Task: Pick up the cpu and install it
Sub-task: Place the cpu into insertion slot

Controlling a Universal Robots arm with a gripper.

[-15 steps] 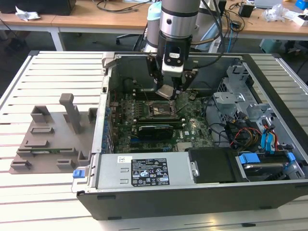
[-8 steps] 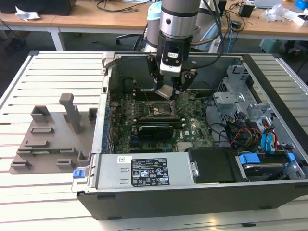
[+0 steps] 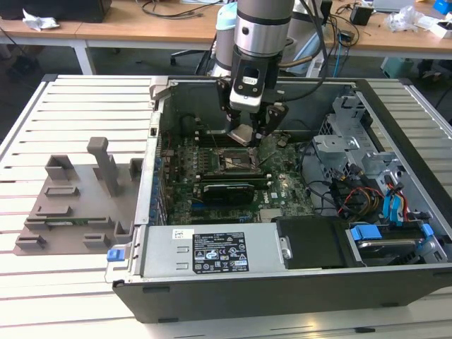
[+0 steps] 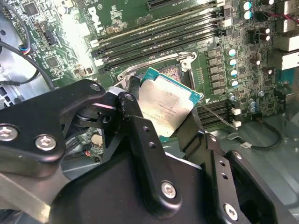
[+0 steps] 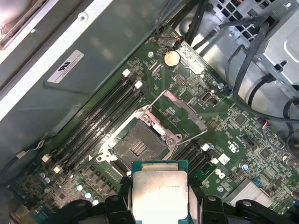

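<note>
Motherboard [image 5: 224, 135] beneath cpu [image 5: 160, 191], edges behind end effector [image 5: 161, 205]

Pale brushed metal with a dull sheen tops the cpu [image 4: 167, 103], rimmed in green board. The fingers [image 4: 142, 140] are matt black, studded with shiny metal screws. The motherboard [image 5: 233, 126] gleams glossy green, its socket frame [image 5: 180, 112] bare bright metal. The case [image 3: 205, 99] is dull grey sheet metal, and the desk [image 3: 70, 99] is made of smooth pale slats.
</note>
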